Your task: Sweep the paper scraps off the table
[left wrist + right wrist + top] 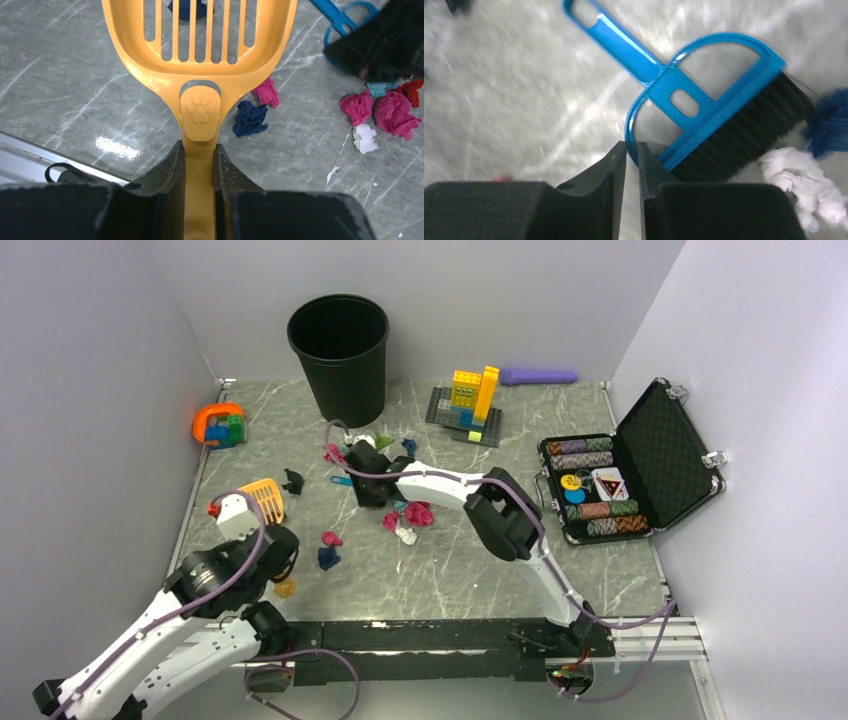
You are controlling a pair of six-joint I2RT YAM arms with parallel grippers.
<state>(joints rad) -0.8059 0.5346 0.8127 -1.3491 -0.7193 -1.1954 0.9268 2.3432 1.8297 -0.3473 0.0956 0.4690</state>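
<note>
The left gripper (pixel 200 150) has its jaws closed partway on the handle of a yellow scoop (pixel 200 107), clamped between them; the scoop's slotted pan lies over the table (pixel 450 570) near its left edge, pointing toward the far edge; whether it touches the table I cannot tell. The right gripper (pixel 632 150) reaches to mid-table, its jaws drawn nearly together with only a slit between them, nipping the bend of the blue loop of a brush (pixel 704 107); the brush's black bristles are just beside a white scrap and a navy one, though that wrist view is blurred. The scraps (pixel 415 515) lie loose on the table: a pink, white, red and teal cluster near the middle, just beside the right gripper; a pink one and a navy one together, just right of the scoop; a few more between the right gripper and a black bin (pixel 338 355) at the far edge; a case (pixel 620 475) of chips lies open at the right edge.
</note>
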